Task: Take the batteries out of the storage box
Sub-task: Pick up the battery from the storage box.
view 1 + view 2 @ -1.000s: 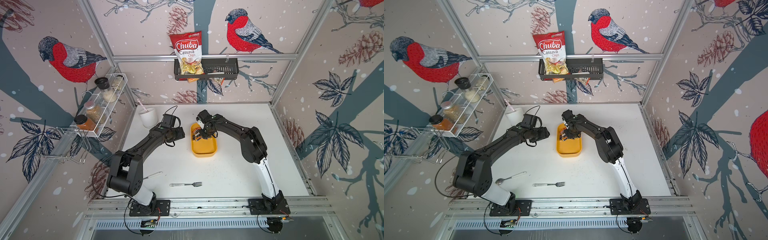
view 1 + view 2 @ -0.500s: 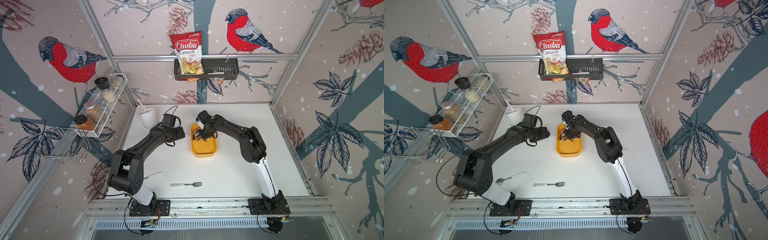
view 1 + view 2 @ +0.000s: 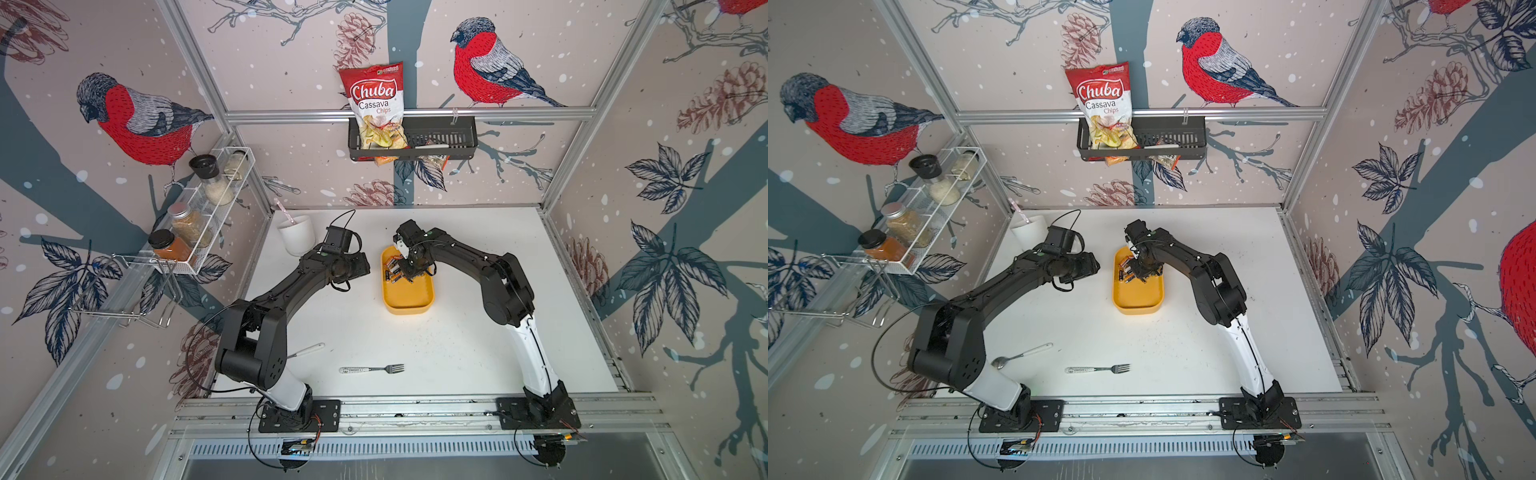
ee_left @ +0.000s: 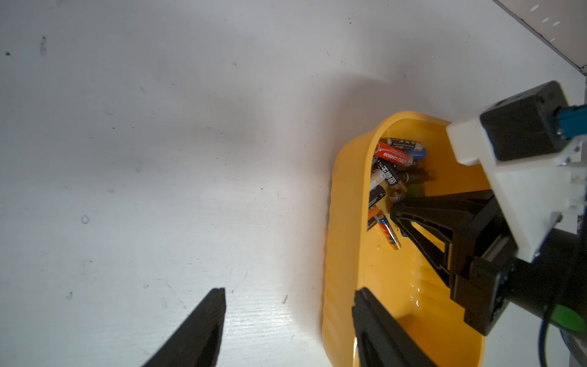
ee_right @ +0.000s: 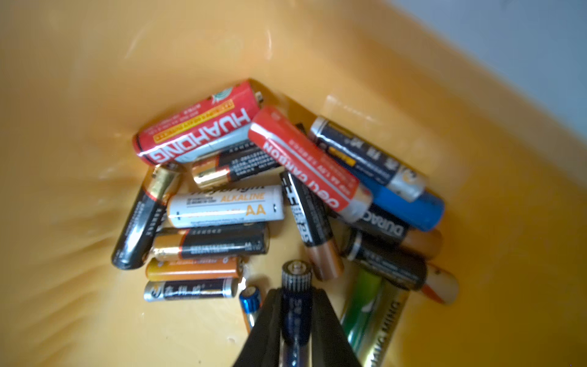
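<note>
My right gripper (image 5: 297, 297) pinched one dark battery (image 5: 297, 276) at the storage box's (image 3: 409, 301) eleven-o'clock end for lifting out; left gripper (image 4: 289, 292) hung open.

We see bright, even light on the white desk (image 3: 457, 353) — soft shadows, edges bowed in both top views. Close up, the storage box (image 5: 95, 79) blurs and glints.
</note>
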Controlling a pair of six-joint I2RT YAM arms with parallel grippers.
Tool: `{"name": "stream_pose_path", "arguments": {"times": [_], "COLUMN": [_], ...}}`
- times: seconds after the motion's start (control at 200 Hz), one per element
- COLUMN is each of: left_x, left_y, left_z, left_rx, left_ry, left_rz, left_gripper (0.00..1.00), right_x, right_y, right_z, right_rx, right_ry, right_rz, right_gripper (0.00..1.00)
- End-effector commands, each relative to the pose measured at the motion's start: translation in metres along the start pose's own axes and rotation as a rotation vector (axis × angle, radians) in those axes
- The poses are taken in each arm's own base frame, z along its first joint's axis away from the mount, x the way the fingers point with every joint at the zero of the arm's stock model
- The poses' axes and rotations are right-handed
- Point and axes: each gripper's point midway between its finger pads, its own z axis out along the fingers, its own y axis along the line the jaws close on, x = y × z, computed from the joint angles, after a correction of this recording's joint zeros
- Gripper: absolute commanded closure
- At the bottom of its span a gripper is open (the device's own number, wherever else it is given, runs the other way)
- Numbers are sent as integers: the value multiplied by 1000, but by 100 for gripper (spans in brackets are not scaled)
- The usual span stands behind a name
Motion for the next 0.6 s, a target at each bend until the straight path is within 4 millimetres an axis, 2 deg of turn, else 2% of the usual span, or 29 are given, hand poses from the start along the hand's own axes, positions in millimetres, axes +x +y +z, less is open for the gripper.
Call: {"name": "stream_pose_path", "arguments": {"times": [0.0, 0.19, 0.375, 0.475, 0.595], "left_x": [-5, -10, -16, -20, -25], "left_y": [-1, -6, -16, -24, -36], "left_z": [-4, -7, -4, -1, 2], "left_rx": [-9, -22, -28, -19, -8], "left_ry": [-12, -19, -21, -21, -22], "left_rz": [26, 52, 84, 97, 118], "left_gripper": [32, 32, 33, 33, 33], "right_x": [-8, -19, -19, -10, 12], "right_y": [2, -6, -37, -57, -79], "right_z": [-16, -40, -73, -86, -92], "right_rx": [-20, -25, 4, 29, 59], "right_ry": [-27, -61, -102, -110, -96], "right_rz": [43, 112, 224, 277, 343], "right_gripper": [79, 80, 82, 82, 82]}}
